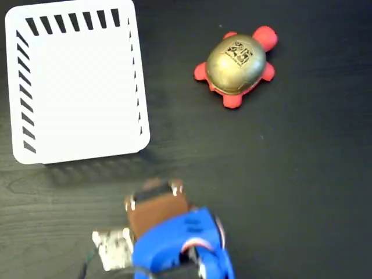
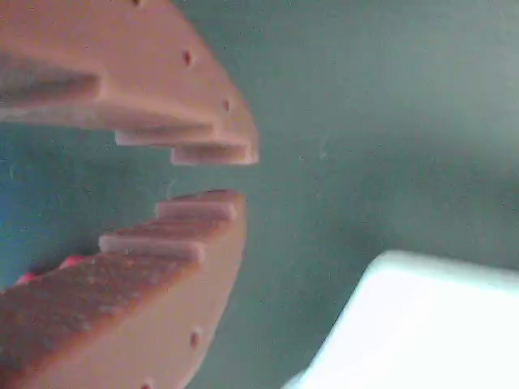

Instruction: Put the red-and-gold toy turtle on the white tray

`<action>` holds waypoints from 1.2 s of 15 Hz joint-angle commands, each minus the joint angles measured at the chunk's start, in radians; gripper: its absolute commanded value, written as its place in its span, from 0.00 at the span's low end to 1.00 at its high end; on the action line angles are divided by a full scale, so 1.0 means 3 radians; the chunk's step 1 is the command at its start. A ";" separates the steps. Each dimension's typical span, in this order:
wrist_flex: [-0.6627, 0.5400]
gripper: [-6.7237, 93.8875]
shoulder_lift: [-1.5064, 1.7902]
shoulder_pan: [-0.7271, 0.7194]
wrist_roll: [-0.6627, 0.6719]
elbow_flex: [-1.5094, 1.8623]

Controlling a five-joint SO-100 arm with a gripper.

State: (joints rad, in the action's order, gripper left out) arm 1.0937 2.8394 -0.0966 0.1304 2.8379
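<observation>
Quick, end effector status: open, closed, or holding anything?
End effector: slightly open, small gap between the fingertips, nothing held. The red-and-gold toy turtle lies apart on the table.

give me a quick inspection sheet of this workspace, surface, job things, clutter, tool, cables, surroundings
surface: dark wood-grain table, bare around the items.
job's things: turtle sits upright on the table at upper right in the fixed view, gold shell up, untouched; white tray at upper left, empty, apart from the turtle.
clutter: nothing seen.
tool: tool hangs over bare table with a small gap between its brown toothed fingers, holding nothing; blue arm enters from the bottom edge, away from both items.
cables: thin dark wire near the arm's base, partly cut off by the frame.
surroundings: nothing seen beyond the table.
</observation>
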 commanded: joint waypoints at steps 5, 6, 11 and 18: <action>0.0419 0.07 -0.1923 0.0747 0.0833 -0.2592; 0.0460 0.07 -0.2209 0.0844 0.0972 -0.2961; 0.1176 0.07 -0.3712 0.1012 0.1733 -0.5011; 0.1130 0.07 -0.4791 0.1268 0.2465 -0.5926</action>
State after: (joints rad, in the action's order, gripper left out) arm 1.4389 1.3975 0.2669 0.8115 1.1305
